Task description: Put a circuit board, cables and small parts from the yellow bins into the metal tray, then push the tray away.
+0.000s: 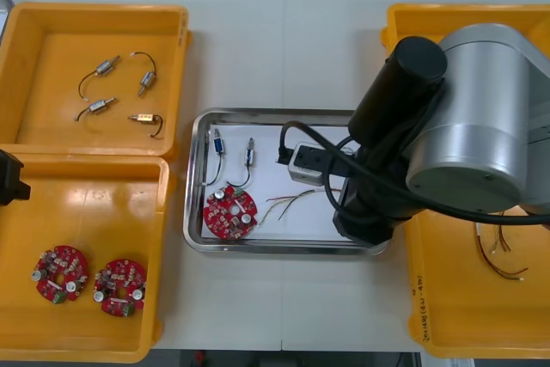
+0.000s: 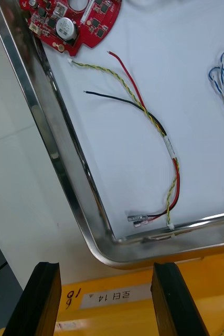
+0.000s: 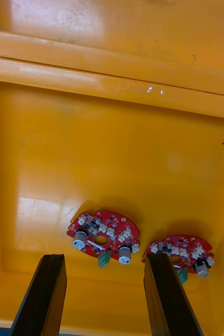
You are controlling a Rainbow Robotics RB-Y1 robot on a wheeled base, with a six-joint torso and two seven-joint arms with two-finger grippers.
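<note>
Robotics lab, electronics sorting station: yellow bins [image 1: 51, 83] of red circuit boards [image 1: 61, 273] and cables [image 1: 503, 255] flank a metal tray [image 1: 196, 178] on a pale worktop [image 1: 284, 49], a silver robot arm [image 1: 481, 118] above it.

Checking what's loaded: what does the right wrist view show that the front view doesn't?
Right wrist: the right end effector, open, off a corner of the metal tray, and a blue and white cable. Front: two small metal parts in the tray, two boards in a yellow bin under the parked left end effector. Both: the tray, its circuit board, the red and yellow cable.
</note>
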